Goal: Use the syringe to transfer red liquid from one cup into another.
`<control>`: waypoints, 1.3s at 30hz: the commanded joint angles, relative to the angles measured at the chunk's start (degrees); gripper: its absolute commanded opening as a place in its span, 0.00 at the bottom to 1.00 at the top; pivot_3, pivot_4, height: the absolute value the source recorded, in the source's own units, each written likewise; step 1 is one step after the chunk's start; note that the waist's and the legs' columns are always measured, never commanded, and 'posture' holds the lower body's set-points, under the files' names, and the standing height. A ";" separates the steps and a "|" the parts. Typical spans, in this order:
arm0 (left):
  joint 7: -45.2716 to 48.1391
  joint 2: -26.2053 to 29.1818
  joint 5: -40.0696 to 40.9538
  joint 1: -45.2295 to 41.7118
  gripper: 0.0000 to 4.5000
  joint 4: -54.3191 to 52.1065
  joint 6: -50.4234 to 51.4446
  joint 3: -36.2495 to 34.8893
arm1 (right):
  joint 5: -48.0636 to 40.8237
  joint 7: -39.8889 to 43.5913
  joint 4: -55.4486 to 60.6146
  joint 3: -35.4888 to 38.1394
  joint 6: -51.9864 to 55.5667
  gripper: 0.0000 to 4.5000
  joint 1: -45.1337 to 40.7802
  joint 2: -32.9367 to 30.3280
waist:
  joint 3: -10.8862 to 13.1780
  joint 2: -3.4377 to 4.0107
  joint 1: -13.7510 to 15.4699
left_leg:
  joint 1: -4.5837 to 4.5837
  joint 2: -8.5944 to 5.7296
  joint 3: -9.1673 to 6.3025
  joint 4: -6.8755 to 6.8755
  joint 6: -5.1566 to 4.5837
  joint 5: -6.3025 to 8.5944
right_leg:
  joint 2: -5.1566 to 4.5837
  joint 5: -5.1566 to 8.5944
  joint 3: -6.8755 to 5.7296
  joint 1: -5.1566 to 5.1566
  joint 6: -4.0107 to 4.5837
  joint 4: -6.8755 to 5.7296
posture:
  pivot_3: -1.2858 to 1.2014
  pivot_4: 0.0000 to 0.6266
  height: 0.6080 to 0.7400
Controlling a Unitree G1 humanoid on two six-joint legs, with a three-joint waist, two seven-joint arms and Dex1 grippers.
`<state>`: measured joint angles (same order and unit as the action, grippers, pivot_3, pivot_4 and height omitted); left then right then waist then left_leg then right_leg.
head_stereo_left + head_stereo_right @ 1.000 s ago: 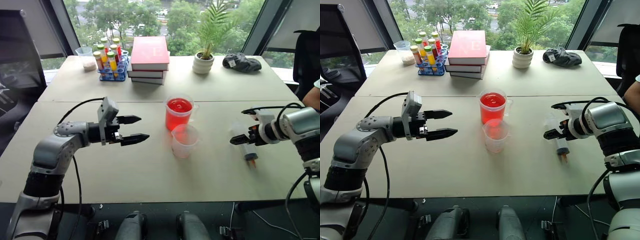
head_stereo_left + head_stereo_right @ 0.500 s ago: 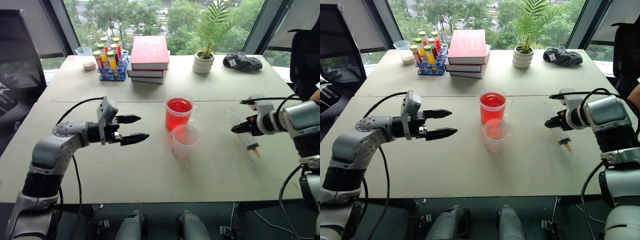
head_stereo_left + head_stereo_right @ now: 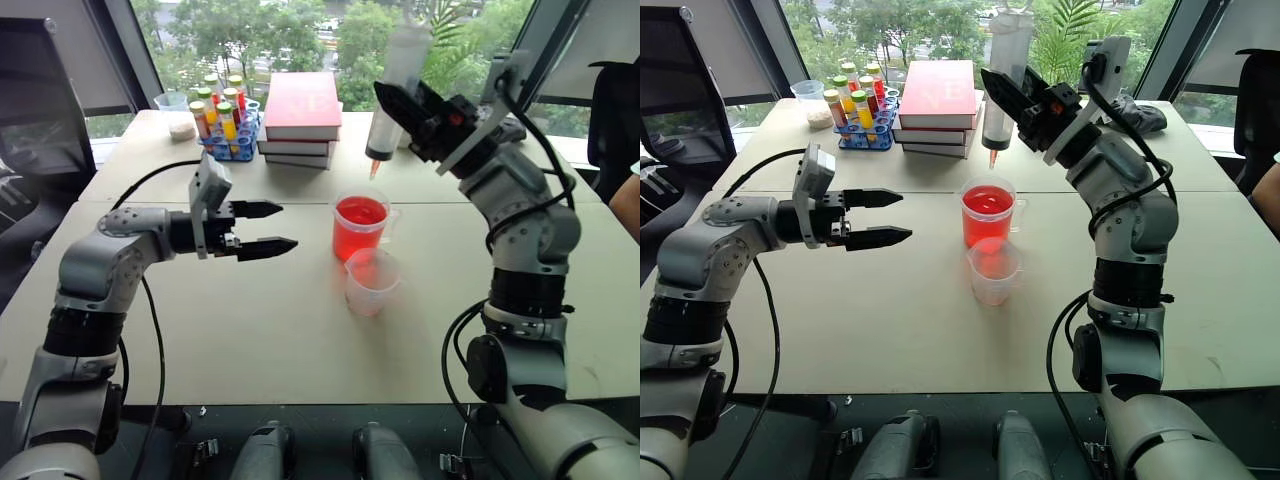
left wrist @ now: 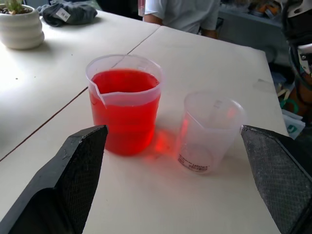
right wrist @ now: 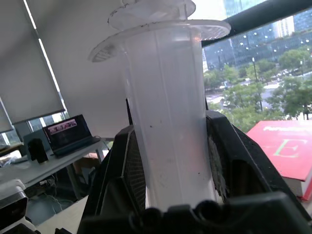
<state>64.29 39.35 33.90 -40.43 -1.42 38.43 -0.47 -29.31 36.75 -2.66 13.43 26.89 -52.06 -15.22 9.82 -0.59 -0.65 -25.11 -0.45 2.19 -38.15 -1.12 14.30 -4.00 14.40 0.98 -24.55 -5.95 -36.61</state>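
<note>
My right gripper (image 3: 393, 100) is shut on the syringe (image 3: 405, 50), whose clear barrel (image 5: 165, 122) is gripped between the two black fingers. It hangs upright in the air, orange tip down, above and slightly behind the taller handled cup (image 3: 359, 228). That cup holds red liquid (image 4: 125, 85) almost to its rim. The shorter cup (image 3: 370, 282) stands directly in front of it, touching or nearly so; it looks empty, with a red tint (image 4: 210, 129). My left gripper (image 3: 288, 225) is open, level, pointing at both cups from their left with a gap between.
At the table's far side stand a blue rack of capped tubes (image 3: 222, 118), a small clear cup (image 3: 180, 112), a stack of books (image 3: 298, 115) and a potted plant (image 4: 19, 29), with a black bundle (image 4: 66, 12) beside it. A person (image 4: 180, 14) sits at the right end.
My right gripper closed on the syringe on the table at the right, lifted it up and leftward, and turned it upright over the taller cup. My left gripper rose slightly.
</note>
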 commanded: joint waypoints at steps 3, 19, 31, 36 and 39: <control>1.84 0.49 -0.79 -4.05 1.00 1.26 -0.69 0.57 | 2.45 2.03 -3.01 -3.01 -11.97 0.31 6.28 3.64 | 0.00 -0.01 -0.13 | 0.01 0.01 0.00 -0.01 0.00 0.00 | 0.04 0.00 0.01 -0.01 -0.01 -0.14 | 0.52 0.24 1.00; 5.66 -11.76 -8.26 -27.36 1.00 27.77 -12.57 3.16 | 7.92 2.82 -13.45 -7.45 -24.04 0.31 9.91 5.25 | 0.02 0.00 -0.26 | 0.29 0.20 -0.01 -0.08 0.24 -0.16 | 0.40 0.03 0.14 -0.01 0.01 -0.48 | 0.52 0.24 1.00; 6.16 -20.80 -14.38 -39.73 0.80 50.74 -24.93 2.10 | 9.88 2.76 -14.34 -8.54 -24.36 0.31 10.58 4.26 | 0.03 -0.03 -0.31 | 0.29 0.21 0.01 -0.07 0.23 -0.15 | 0.41 0.03 0.16 -0.01 -0.01 -0.47 | 0.52 0.24 1.00; 5.69 -22.55 -15.85 -41.57 0.23 55.58 -27.94 1.43 | 10.15 2.85 -14.11 -8.81 -24.33 0.31 10.75 4.00 | 0.04 -0.03 -0.32 | 0.29 0.21 0.00 -0.07 0.23 -0.15 | 0.41 0.03 0.15 -0.02 -0.01 -0.47 | 0.52 0.24 1.00; 5.15 -23.46 -16.75 -42.30 0.01 57.47 -29.40 0.73 | 10.23 2.91 -14.05 -8.91 -24.35 0.31 10.81 3.84 | 0.04 -0.03 -0.28 | 0.29 0.21 0.00 -0.07 0.23 -0.15 | 0.41 0.03 0.16 -0.02 -0.01 -0.47 | 0.52 0.24 1.00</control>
<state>69.69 16.05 17.67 -80.18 56.36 10.72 1.23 -18.95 39.45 -18.24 4.79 3.40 -40.76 -11.18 9.86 -0.62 -0.93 -24.82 -0.24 2.19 -38.21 -0.89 14.14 -3.59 14.44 1.14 -24.57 -5.96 -37.08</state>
